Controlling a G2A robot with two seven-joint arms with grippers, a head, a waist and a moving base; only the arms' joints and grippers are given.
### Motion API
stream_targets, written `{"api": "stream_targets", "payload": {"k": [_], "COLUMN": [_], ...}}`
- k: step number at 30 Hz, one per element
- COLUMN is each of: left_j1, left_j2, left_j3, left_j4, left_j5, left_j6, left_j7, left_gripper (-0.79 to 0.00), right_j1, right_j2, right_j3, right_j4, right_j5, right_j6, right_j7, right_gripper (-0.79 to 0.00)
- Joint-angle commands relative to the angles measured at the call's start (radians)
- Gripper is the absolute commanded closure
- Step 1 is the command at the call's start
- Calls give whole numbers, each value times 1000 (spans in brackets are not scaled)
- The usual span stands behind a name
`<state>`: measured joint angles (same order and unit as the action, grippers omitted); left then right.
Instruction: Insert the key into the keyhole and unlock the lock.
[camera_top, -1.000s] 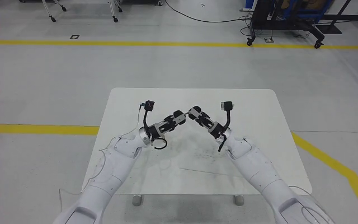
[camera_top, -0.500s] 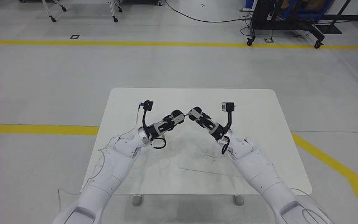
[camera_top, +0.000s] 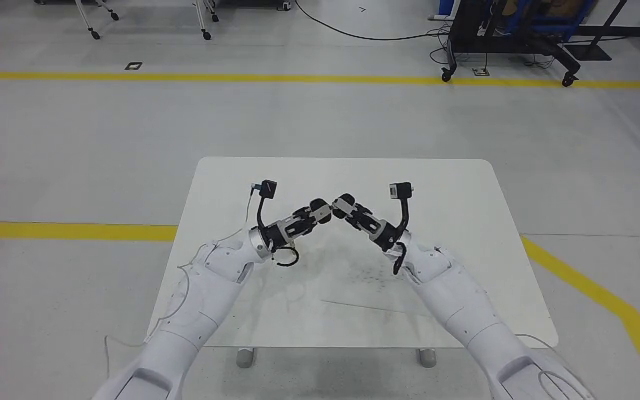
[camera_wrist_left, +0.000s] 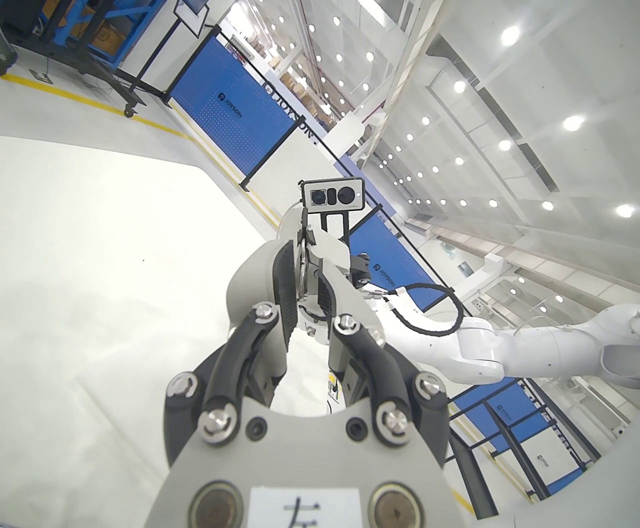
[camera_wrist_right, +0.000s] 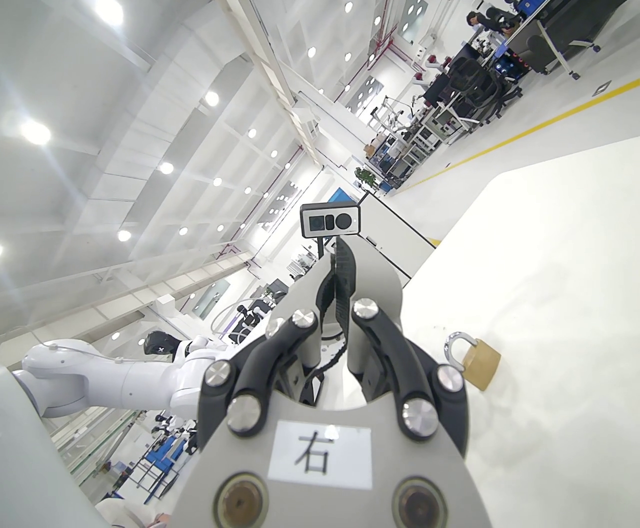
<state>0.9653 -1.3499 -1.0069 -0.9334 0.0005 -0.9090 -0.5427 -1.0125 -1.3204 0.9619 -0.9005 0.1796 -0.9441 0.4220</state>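
Note:
Both arms meet tip to tip above the middle of the white table (camera_top: 455, 215). My left gripper (camera_top: 322, 209) (camera_wrist_left: 300, 245) is closing but still slightly open, with nothing yet held between its black pads. My right gripper (camera_top: 339, 203) (camera_wrist_right: 341, 250) faces it at touching distance, pads shut on the key, which sticks out toward the left gripper. The brass padlock (camera_wrist_right: 480, 369) lies flat on the table below the left gripper, its silver shackle (camera_wrist_right: 456, 345) looped at one end, with neither gripper on it.
The table's rounded far corner (camera_wrist_right: 492, 182) and edges lie well away from the grippers. A black cable loop (camera_top: 287, 258) hangs at the left wrist. Yellow floor lines (camera_top: 300, 77) and wheeled racks (camera_top: 510, 45) stand far behind the table.
The right gripper has shifted slightly left toward the left gripper, closing the small gap between their tips. The left arm has stayed nearly still.

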Motion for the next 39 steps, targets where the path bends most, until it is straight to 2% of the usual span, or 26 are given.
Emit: {"api": "stream_targets", "payload": {"k": [1,10,11,12,13,18,30,34,37,39], "left_j1": [0,2,2,2,4,1,1,15,9,5], "left_j2": [0,2,2,2,2,7,7,10,18,23], "left_j3": [0,-2,-3,-4,-3,-19,-19,-21,-21,-21], "left_j4": [0,-3,-2,-4,-6,-9,-9,-41,-56,-67], "left_j5": [5,22,27,33,37,81,81,117,198,227], "left_j6": [5,17,24,28,28,38,38,74,124,144], "left_j7": [5,31,38,45,50,89,89,98,67,37], "left_gripper": [0,0,0,0,0,0,0,0,0,0], "right_j1": [-1,1,0,-1,-2,-5,-5,-5,17,22], "right_j2": [0,-2,-2,-1,-1,0,0,0,18,36], "right_j3": [1,8,10,11,13,15,15,15,13,34], "right_j4": [1,4,3,1,-1,-7,-7,-7,-16,-20], "right_j5": [-5,-23,-23,-23,-23,-23,-23,-23,-149,-202], "right_j6": [4,12,12,12,15,19,19,19,100,114], "right_j7": [3,5,5,7,8,11,11,11,132,207], "right_gripper": [0,0,-62,-616,-785,-785,-785,-785,-785,-785]}}
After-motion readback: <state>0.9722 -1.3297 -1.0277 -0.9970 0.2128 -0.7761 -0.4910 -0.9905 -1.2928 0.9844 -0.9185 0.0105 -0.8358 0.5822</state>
